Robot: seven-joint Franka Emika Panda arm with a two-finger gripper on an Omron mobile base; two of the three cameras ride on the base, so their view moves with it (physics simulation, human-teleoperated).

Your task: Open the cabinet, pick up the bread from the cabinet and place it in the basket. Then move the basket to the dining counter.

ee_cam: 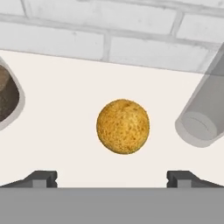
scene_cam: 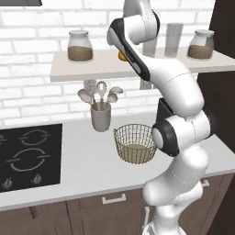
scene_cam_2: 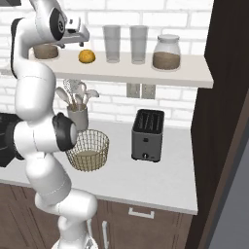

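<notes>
My hand (ee_cam: 112,178) hangs over the shelf (ee_cam: 65,144) with its 2 fingers spread as wide as they go and nothing between them; in the hand view the fingertips (ee_cam: 43,178) rise at the lower left and lower right of the frame, well apart from each other. The bread (ee_cam: 123,126), a round golden-orange bun, lies on the shelf in the middle of that frame, between the lines of my 2 fingers and not touched by either. A brown-filled jar (ee_cam: 6,96) shows at the left edge of the hand view and a clear glass (ee_cam: 203,118) at the right edge, with white brick wall (ee_cam: 109,30) across the top. In the right base view my hand (scene_cam_2: 80,35) sits at the upper left of the frame, just beside the bread (scene_cam_2: 86,56) on the shelf (scene_cam_2: 160,74), with 2 glasses (scene_cam_2: 112,44) and a jar (scene_cam_2: 167,52) further right along it. Below, on the white surface (scene_cam_2: 146,180), the basket (scene_cam_2: 88,149) of tan wire mesh stands at the left centre of the frame, near the grey utensil crock (scene_cam_2: 78,116) and apart from the toaster (scene_cam_2: 147,134). In the left base view the basket (scene_cam: 134,143) is at the centre, right of the black cooktop (scene_cam: 30,156), and a sliver of the bread (scene_cam: 121,56) peeps out beside my arm at the upper middle
</notes>
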